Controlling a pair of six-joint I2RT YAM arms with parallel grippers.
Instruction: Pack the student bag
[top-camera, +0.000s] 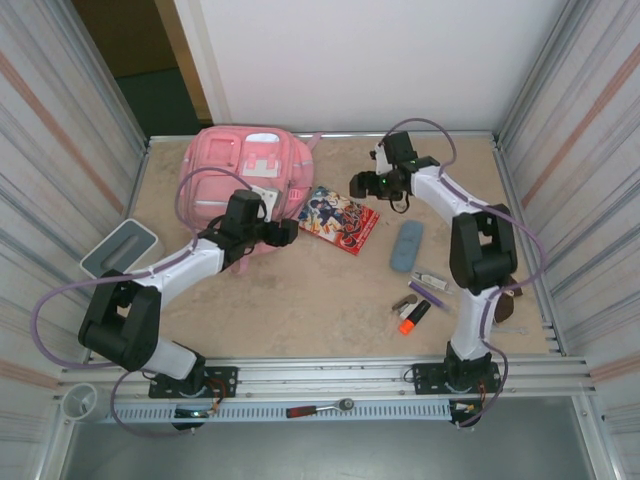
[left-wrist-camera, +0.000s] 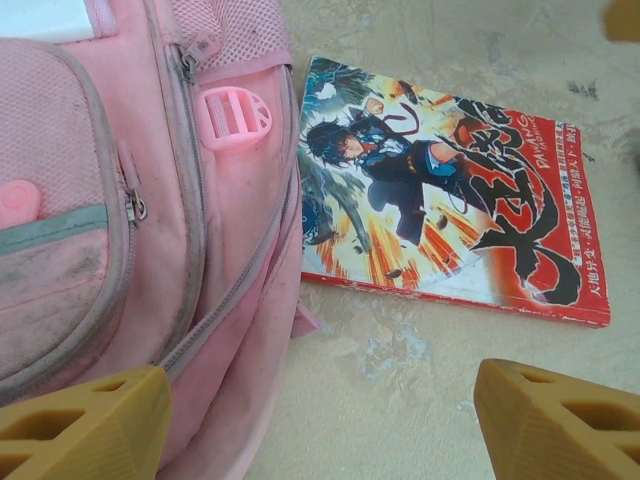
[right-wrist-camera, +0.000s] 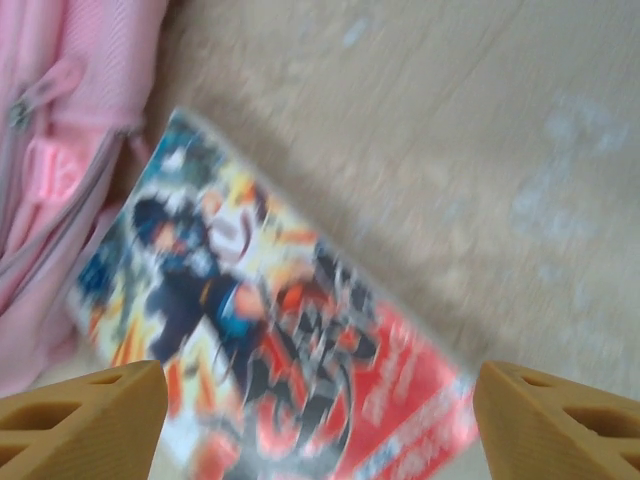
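Both arms bend inward, left tool (top-camera: 287, 232) and right tool (top-camera: 357, 186) released, flanking the comic (top-camera: 338, 221).

a mottled beige tabletop (top-camera: 300, 300) enclosed by corrugated metal side walls (top-camera: 60, 110), a white wall (top-camera: 380, 60) behind.

You're holding your right gripper (right-wrist-camera: 320, 425) over the table (right-wrist-camera: 470, 140) with its jaws standing wide. The two tan fingertips (right-wrist-camera: 85, 415) are sitting in the bottom corners, and nothing is gripped between them. Below, a comic book (right-wrist-camera: 270, 330) is lying flat on the beige top, cover up, its red end pointing toward the right fingertip. The artwork is coming through smeared. The pink student bag (right-wrist-camera: 60, 150) is lying along the left with a zip line running down it, right beside the book; whether they're touching isn't showing.
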